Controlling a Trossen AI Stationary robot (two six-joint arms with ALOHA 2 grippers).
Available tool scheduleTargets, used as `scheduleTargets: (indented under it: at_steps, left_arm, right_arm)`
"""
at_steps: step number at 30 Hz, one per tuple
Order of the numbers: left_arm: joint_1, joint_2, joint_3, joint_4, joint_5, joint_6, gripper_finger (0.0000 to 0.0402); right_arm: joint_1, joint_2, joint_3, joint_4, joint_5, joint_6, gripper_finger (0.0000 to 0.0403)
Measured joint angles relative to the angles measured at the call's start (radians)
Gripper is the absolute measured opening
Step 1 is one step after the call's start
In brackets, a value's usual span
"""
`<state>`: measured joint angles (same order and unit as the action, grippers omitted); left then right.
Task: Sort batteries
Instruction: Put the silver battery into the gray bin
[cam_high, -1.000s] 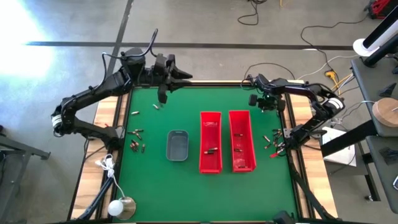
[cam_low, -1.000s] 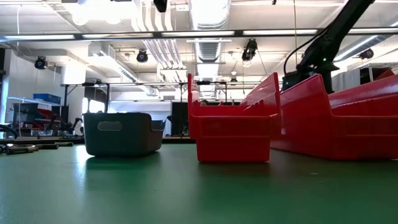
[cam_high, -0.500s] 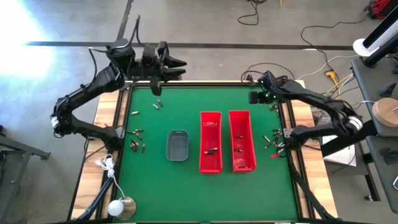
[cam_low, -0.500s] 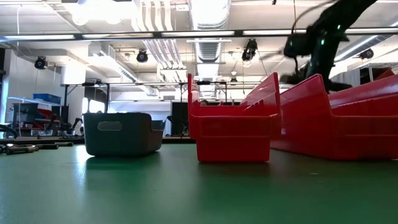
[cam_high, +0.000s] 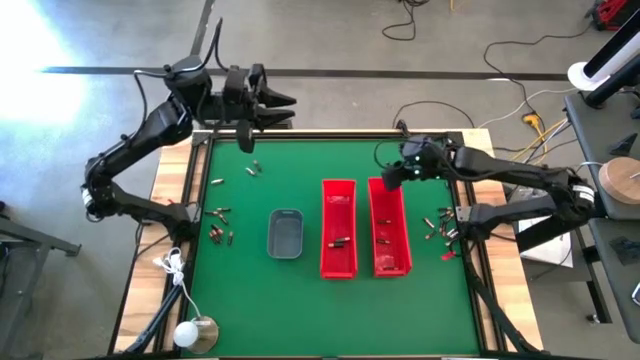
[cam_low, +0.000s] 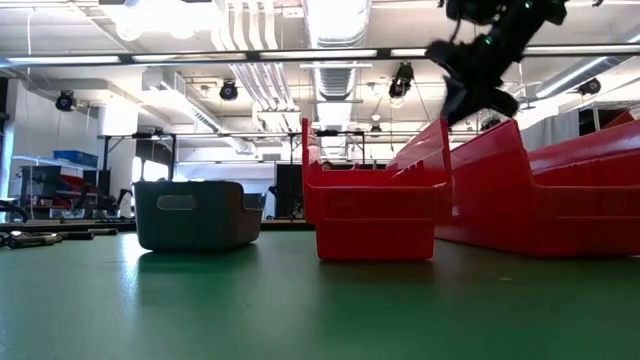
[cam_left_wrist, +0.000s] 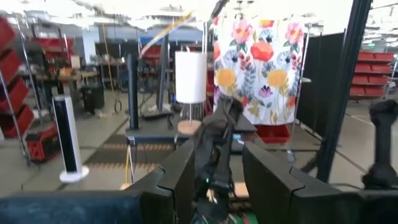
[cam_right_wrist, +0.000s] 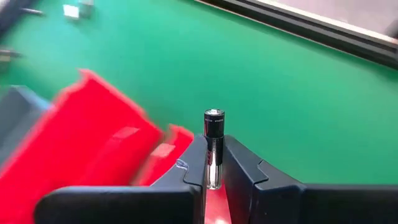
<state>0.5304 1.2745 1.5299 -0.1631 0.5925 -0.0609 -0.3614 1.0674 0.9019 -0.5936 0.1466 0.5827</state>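
Red, the right-hand bin (cam_high: 388, 225) lies just under the right claw (cam_high: 392, 175), clamped on a battery (cam_right_wrist: 213, 134) standing lengthwise between its fingers.

Dark-and-silver battery (cam_right_wrist: 213, 146) upright between right hand's (cam_right_wrist: 214, 163) fingers.

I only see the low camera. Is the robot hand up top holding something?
Observer: Yes. The right gripper pinches one battery, standing upright between its fingers.
Operator: Where is it over the table?
Observer: From above, the right gripper is over the far end of the right red bin.
Operator: And the other arm?
Observer: The left gripper hangs over the table's far edge, holding nothing.
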Motion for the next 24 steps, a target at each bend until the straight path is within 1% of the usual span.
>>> scheduleTargets:
  at_steps: [4, 8, 10, 13, 16, 18, 20, 24]
  left_arm:
    - [0.002, -0.033, 0.0, -0.15, -0.001, 0.05, 0.0115]
    - [0.002, -0.046, -0.006, -0.335, -0.006, 0.114, 0.0115]
    - [0.002, -0.055, -0.02, -0.384, -0.005, 0.119, 0.0115]
    - [0.002, -0.074, -0.067, -0.372, 0.015, 0.107, 0.0115]
    - [0.002, -0.103, -0.14, -0.319, 0.045, 0.075, 0.0115]
    - [0.002, -0.132, -0.202, -0.228, 0.045, 0.031, 0.0115]
    - [0.002, -0.167, -0.274, -0.071, 0.045, -0.031, 0.0115]
    - [0.002, -0.209, -0.43, 0.321, 0.027, -0.193, 0.0115]
  right_arm:
    - [0.1, 0.099, 0.071, 0.098, 0.018, 0.0, 0.0024]
    - [0.155, 0.23, 0.178, 0.172, 0.01, 0.0, 0.0024]
    - [0.172, 0.29, 0.247, 0.188, 0.0, -0.004, 0.0025]
    - [0.184, 0.359, 0.352, 0.208, -0.036, -0.02, 0.0026]
    - [0.184, 0.397, 0.446, 0.27, -0.094, -0.052, 0.0026]
    - [0.183, 0.411, 0.504, 0.306, -0.103, -0.073, 0.0026]
    - [0.183, 0.422, 0.553, 0.333, -0.103, -0.098, 0.0027]
    - [0.183, 0.428, 0.621, 0.412, -0.105, -0.139, 0.0027]
